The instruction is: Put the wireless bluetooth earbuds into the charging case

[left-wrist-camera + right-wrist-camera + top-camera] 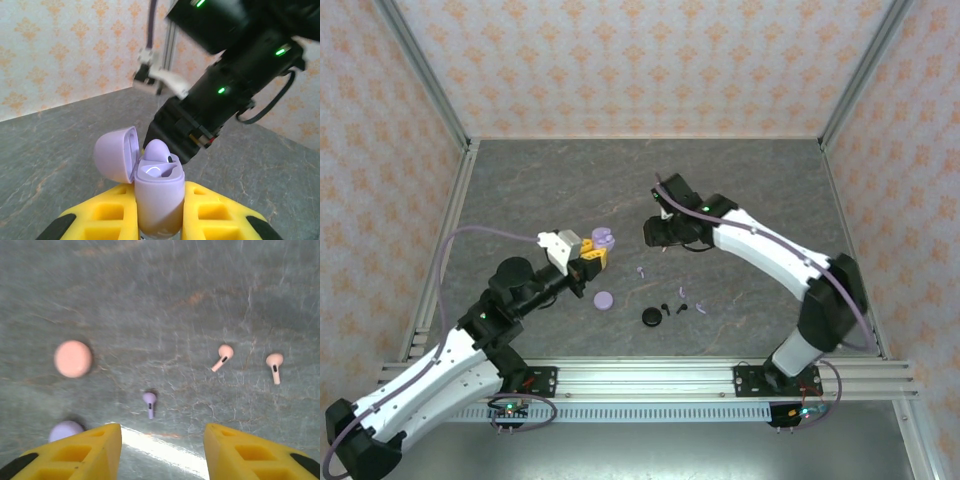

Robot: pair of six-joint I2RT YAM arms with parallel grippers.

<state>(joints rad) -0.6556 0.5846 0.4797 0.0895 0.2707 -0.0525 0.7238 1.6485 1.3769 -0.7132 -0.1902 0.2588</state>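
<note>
My left gripper [592,252] is shut on a lavender charging case [159,192], held upright between its yellow fingers [215,212]. The lid [116,152] hangs open to the left. One lavender earbud [157,150] sits in the far slot, and the near slot is empty. My right gripper [653,232] hovers just right of the case, open, with nothing between its fingers [250,452]. Below it on the table lie a lavender earbud [149,402] and two pale pink earbuds [223,355] [274,365]. Two black earbuds [674,302] lie nearer the front.
A pink disc case [73,358], a lavender disc case [603,299] and a black disc case [651,316] rest on the grey table. Another lavender earbud [703,308] lies right of the black one. Papered walls and metal posts [440,110] fence the table.
</note>
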